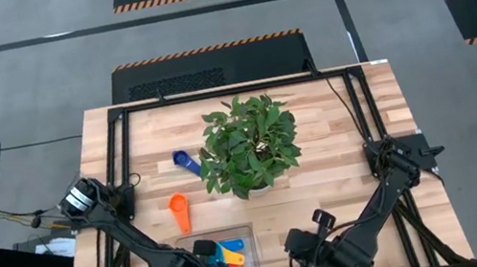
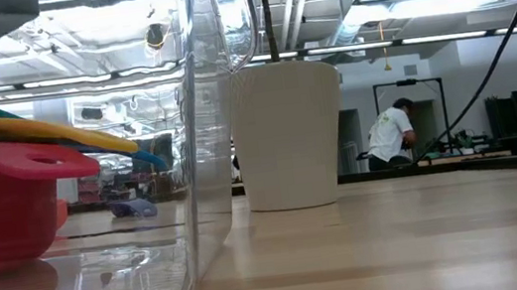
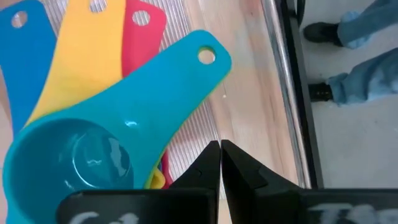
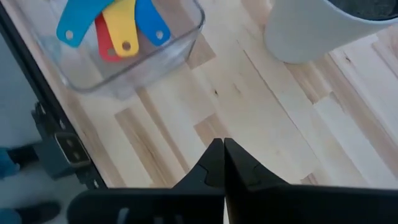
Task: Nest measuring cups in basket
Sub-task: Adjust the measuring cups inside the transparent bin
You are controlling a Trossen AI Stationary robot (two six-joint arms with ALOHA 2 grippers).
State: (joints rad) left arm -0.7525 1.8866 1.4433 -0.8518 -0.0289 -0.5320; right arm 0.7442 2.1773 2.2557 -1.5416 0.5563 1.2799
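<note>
The clear basket (image 1: pixel 250 248) stands near the table's front edge and holds a stack of nested measuring cups: light blue (image 3: pixel 93 155) on top, with yellow (image 3: pixel 87 50), red (image 3: pixel 144 25) and blue (image 3: pixel 25 56) handles fanned out beneath. An orange cup (image 1: pixel 179 211) and a dark blue cup (image 1: pixel 186 162) lie on the table beyond the basket. My left gripper (image 3: pixel 220 149) is shut with nothing between its fingers. It points down over the basket, just beside the light blue cup. My right gripper (image 4: pixel 222 146) is shut above bare table, right of the basket (image 4: pixel 124 56).
A leafy plant (image 1: pixel 248 143) in a white pot (image 2: pixel 287 136) stands mid-table, behind and right of the basket. A black frame (image 1: pixel 117 163) runs along the table's edges. A person's legs and shoes (image 3: pixel 348 37) show off the table's near side.
</note>
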